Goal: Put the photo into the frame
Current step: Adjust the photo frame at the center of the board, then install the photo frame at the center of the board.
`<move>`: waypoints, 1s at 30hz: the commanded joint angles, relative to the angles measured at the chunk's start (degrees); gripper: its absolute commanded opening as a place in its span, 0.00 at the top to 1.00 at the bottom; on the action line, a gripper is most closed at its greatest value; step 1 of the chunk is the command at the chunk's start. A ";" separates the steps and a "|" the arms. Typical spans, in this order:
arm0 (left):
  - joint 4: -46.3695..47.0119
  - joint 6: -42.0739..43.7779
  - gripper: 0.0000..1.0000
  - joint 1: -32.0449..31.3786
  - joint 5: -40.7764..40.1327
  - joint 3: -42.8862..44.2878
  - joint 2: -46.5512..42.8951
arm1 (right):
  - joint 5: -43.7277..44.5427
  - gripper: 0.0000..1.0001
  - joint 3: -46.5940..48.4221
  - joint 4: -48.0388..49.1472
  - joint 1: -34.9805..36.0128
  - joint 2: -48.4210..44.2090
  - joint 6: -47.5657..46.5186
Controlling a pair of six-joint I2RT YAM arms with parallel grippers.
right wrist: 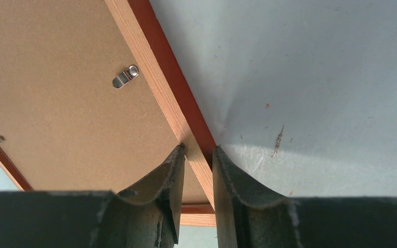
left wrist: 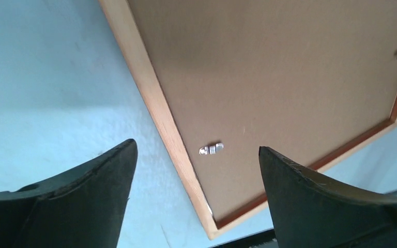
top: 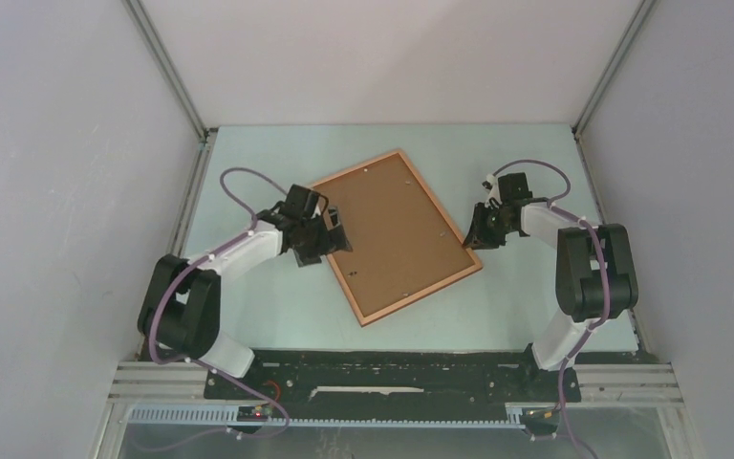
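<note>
The frame lies face down and askew in the middle of the table, with the brown backing board set inside its wooden rim. The photo is not in view. My left gripper is open and empty above the frame's left rim, one finger over the table and one over the board. My right gripper is shut on the frame's right rim, one finger on the board side and one on the outer side.
Small metal clips sit on the backing board near the rim; another clip shows in the right wrist view. Grey walls close in the light blue table at left, right and back. The black base rail runs along the near edge.
</note>
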 commanded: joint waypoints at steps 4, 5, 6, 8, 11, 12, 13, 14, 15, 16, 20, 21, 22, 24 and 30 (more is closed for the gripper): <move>10.91 -28.05 0.09 -2.51 10.25 -13.05 -1.73 | -1.43 0.66 -0.89 0.68 0.52 -0.75 1.34; 11.11 -30.30 0.11 -2.69 9.20 -13.20 -1.68 | -1.44 0.66 -1.04 0.91 0.55 -0.86 1.39; 11.37 -32.34 0.12 -2.80 8.15 -13.36 -1.48 | -1.55 0.66 -1.10 1.10 0.53 -0.94 1.43; 11.84 -34.90 0.15 -2.86 7.03 -13.51 -1.04 | -1.70 0.66 -1.24 1.25 0.51 -0.92 1.39; 12.23 -37.59 0.18 -3.58 5.96 -13.32 -0.17 | -1.57 0.67 -1.20 1.25 0.48 -0.78 1.26; 11.88 -38.60 0.21 -3.98 5.42 -13.35 0.03 | -1.53 0.67 -1.20 1.25 0.52 -0.82 1.26; 11.43 -39.62 0.26 -4.37 4.78 -13.35 0.21 | -1.59 0.67 -1.20 1.25 0.53 -0.87 1.26; 10.70 -40.64 0.31 -4.78 4.05 -13.26 0.33 | -1.68 0.67 -1.25 1.32 0.53 -0.86 1.26; 9.83 -41.42 0.33 -5.16 3.39 -13.09 0.43 | -1.89 0.67 -1.27 1.38 0.60 -0.94 1.26; 8.58 -42.34 0.36 -5.37 2.58 -12.83 0.52 | -2.08 0.67 -1.28 1.49 0.61 -1.04 1.26; 3.41 -44.64 0.42 -6.08 -0.01 -10.39 0.98 | -2.30 0.67 -1.49 1.83 0.74 -1.33 1.34; 2.14 -44.59 0.42 -6.17 -0.45 -9.24 1.37 | -2.29 0.67 -1.47 1.87 0.72 -1.32 1.34; 0.53 -44.41 0.42 -6.38 -0.98 -8.02 1.92 | -2.32 0.67 -1.47 1.89 0.75 -1.35 1.33; -2.14 -44.12 0.42 -6.59 -1.36 -5.95 3.23 | -2.32 0.67 -1.46 1.91 0.79 -1.42 1.27; -6.31 -44.34 0.41 -6.90 0.28 -2.49 6.85 | -2.32 0.67 -1.46 2.05 1.08 -1.43 1.27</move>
